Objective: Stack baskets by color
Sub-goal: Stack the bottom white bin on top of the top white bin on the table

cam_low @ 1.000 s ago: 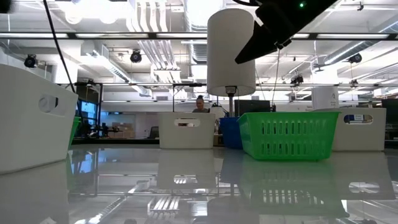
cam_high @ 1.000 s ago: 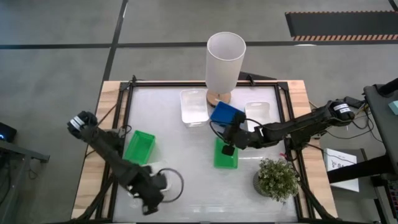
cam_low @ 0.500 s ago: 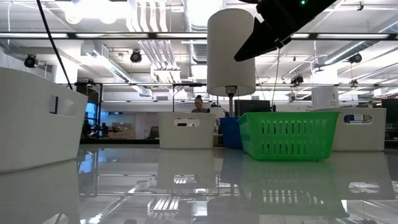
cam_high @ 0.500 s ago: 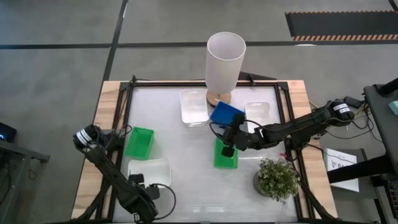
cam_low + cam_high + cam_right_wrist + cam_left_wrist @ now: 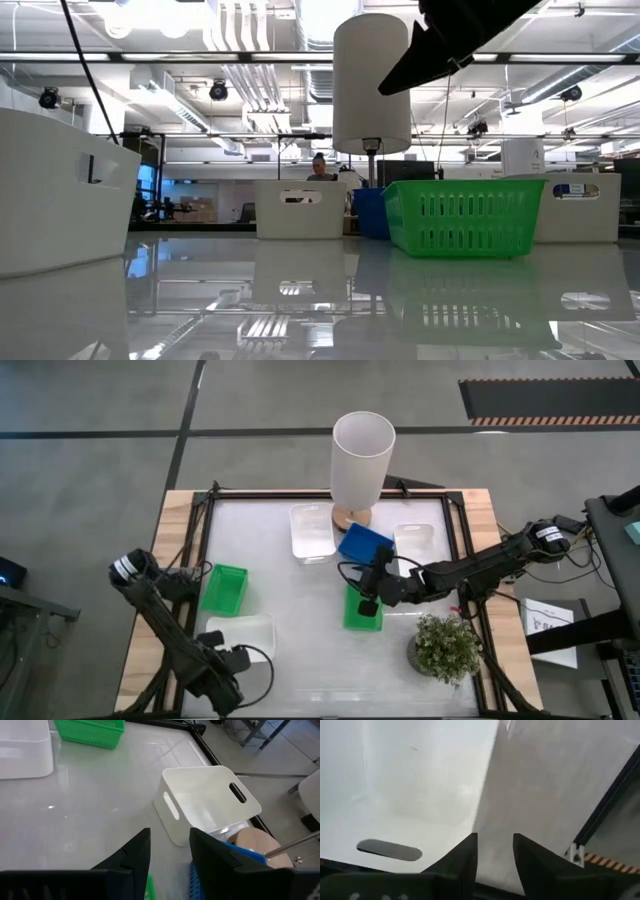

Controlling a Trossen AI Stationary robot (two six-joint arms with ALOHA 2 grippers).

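Left tool (image 5: 225, 682) now at near edge of white basket (image 5: 240, 636); fingers apart, empty. Basket sits free beside left green basket (image 5: 223, 591), so that placement looks finished. Right tool (image 5: 366, 598) hovers over slotted green basket (image 5: 363, 618), fingers apart, nothing grasped. Glossy blue basket (image 5: 363, 544) just beyond.

**Baskets spread out on the surface**

We see a green basket (image 5: 223, 589) near the left edge, with a white basket (image 5: 240, 635) just in front of it. Our left tool (image 5: 222, 682) sits beside that white one. Our right tool (image 5: 368, 598) hangs over another green basket (image 5: 361, 616). A blue basket (image 5: 364, 544) leans by the tall white tube (image 5: 361, 458).
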